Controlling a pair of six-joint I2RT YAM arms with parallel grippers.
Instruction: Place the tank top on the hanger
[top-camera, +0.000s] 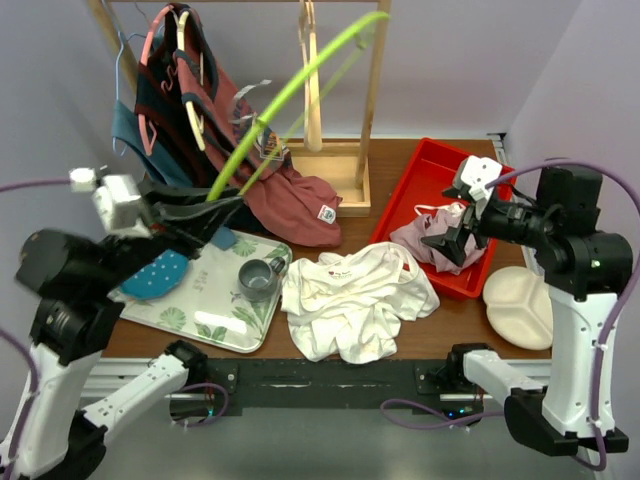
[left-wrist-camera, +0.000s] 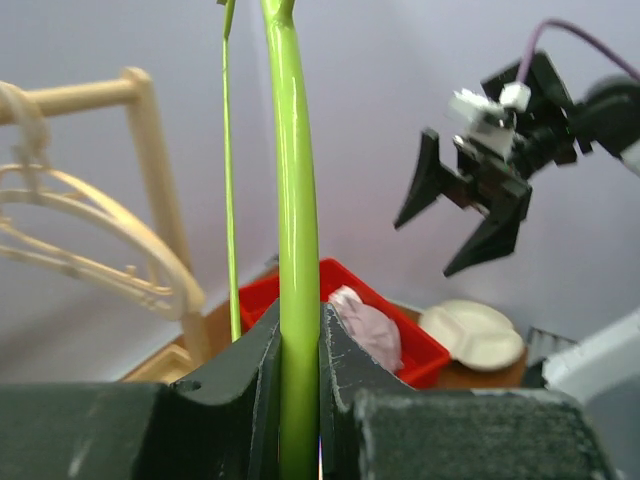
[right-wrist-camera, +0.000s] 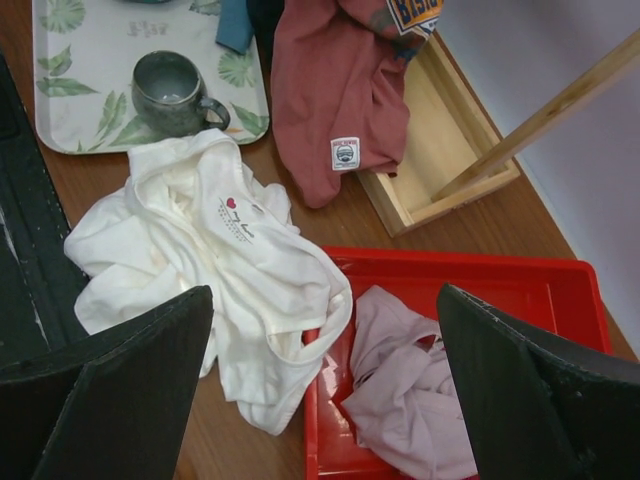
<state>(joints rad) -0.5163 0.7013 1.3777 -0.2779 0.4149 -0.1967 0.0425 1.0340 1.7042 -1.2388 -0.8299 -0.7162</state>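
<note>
The white tank top lies crumpled on the wooden table, its small red print facing up; one edge drapes over the red tray's near corner. The lime-green hanger rises in a slant from my left gripper, which is shut on its bar. In the left wrist view the green bar is pinched between both jaws of that gripper. My right gripper hovers open above the tray, to the right of the tank top. In the right wrist view its fingers are spread wide with nothing between them.
A red tray holds a mauve-pink cloth. A faded-red shirt hangs from the wooden rack onto the table. A leaf-patterned tray carries a grey mug. A white divided plate sits at the far right.
</note>
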